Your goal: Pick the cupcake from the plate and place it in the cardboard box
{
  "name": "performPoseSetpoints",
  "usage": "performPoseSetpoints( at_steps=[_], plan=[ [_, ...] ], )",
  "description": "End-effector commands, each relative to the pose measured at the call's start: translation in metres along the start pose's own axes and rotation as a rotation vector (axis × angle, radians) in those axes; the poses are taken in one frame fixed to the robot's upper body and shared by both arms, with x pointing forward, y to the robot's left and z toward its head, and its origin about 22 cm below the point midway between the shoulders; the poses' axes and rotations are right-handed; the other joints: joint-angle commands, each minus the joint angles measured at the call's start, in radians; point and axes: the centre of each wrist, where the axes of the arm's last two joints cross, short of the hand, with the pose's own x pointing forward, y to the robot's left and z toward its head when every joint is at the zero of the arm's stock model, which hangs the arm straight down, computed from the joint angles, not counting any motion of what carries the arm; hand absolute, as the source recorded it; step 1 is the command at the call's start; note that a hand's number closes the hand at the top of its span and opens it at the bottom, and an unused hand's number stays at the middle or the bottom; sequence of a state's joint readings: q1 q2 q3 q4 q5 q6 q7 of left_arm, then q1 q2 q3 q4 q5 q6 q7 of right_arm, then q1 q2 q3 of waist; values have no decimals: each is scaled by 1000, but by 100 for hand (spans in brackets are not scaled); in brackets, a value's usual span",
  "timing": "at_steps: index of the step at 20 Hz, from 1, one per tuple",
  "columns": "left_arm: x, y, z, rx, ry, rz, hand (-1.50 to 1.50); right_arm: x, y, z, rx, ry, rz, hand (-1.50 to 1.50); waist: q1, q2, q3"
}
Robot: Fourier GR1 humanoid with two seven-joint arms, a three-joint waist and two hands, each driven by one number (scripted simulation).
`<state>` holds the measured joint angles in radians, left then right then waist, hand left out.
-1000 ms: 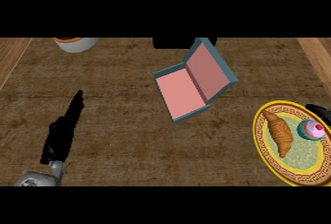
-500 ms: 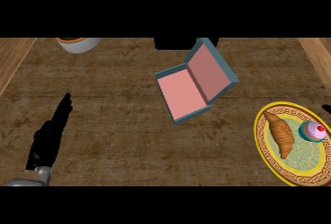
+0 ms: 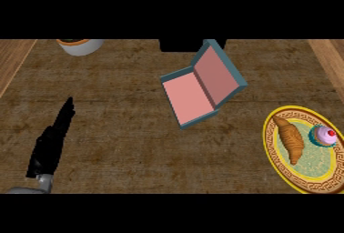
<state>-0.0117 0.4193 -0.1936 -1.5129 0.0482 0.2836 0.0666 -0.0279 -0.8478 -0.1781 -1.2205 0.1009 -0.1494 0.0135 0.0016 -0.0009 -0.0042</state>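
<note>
A cupcake (image 3: 324, 136) with pink frosting, a red cherry and a teal wrapper sits on the right side of a yellow-rimmed plate (image 3: 272, 142) at the counter's right edge. A croissant (image 3: 291, 141) lies beside it on the same plate. The cardboard box (image 3: 201, 84) lies open in the middle, pink inside with teal edges, its lid tilted up to the right. My left hand (image 3: 52, 142) rests at the lower left with straight fingers pointing away, holding nothing. My right hand does not show.
A white cup (image 3: 80, 45) with an orange top stands at the far left back. A dark block (image 3: 180, 44) sits at the back edge behind the box. Wooden borders run along both sides of the brown counter top.
My left hand drifted left and lower, then stayed about where it was. The box, plate and cupcake have not moved.
</note>
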Motion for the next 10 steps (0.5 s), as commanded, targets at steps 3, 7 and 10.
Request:
performPoseSetpoints(
  at_steps=[3, 7, 10],
  plan=[
    [-8, 4, 5, 6, 8, -10, 0, 28, -8, 3, 316, 155, 246, -150, 4, -1, 0],
    [15, 6, -15, 6, 10, 12, 0, 65, 10, 5, 410, 183, 246, -150, -3, 0, 3],
    [-5, 9, -4, -5, 3, 17, 0, 86, 17, 4, 409, 221, 260, -150, 1, 0, 3]
  ],
)
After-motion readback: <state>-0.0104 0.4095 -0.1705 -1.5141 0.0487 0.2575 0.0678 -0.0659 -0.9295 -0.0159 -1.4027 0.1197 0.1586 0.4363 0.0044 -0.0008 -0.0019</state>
